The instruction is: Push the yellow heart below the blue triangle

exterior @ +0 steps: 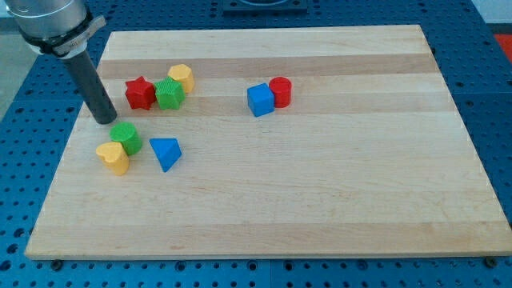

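Note:
The yellow heart lies near the board's left edge, touching the green block just above and right of it. The blue triangle lies to the right of the heart, a short gap apart, at about the same height. My tip rests on the board just above and left of the green block, above the yellow heart. It touches neither block that I can tell.
A red star, a green star and a yellow block cluster at the upper left. A blue cube and red cylinder touch near the top middle. The wooden board sits on a blue perforated table.

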{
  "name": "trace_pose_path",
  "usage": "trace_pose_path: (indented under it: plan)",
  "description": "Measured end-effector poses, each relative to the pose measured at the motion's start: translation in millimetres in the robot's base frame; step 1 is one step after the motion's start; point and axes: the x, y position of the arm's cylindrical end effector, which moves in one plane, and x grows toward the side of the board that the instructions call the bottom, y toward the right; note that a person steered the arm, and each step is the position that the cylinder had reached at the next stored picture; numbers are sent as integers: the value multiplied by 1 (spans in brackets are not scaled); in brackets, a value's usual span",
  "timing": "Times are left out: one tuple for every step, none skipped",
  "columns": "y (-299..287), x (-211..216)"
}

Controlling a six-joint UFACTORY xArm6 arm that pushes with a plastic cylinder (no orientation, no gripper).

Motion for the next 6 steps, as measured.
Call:
trace_pose_path:
  plan:
    - [23, 0]
    - [30, 8]
    - [27, 30]
    - [14, 74]
    - [10, 107]
    - [10, 117]
